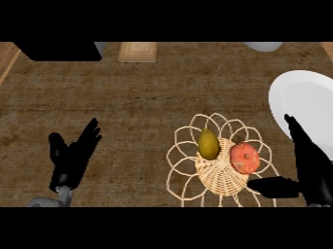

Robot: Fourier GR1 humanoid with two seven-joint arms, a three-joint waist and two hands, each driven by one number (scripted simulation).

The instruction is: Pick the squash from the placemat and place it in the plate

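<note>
Right hand open beside the squash, plate just beyond.

At lower right the right hand (314, 168) is spread wide, holding nothing, thumb toward the woven placemat (220, 158). The yellow-green squash (208, 144) stands left of it, long axis up-frame, close to an orange fruit (245, 158) lying between. The left hand (74, 153) rests open at lower left, farther away. The white plate (317, 109), upper right, holds nothing.

the light is dim and warm, without hard shadows. the white plate (314, 109), just beyond the fingertips of the right hand (314, 171), is the brightest surface and shows no glare. both black hands stay almost without detail; the left hand (71, 156) looks like a silhouette. edges look soft.
</note>
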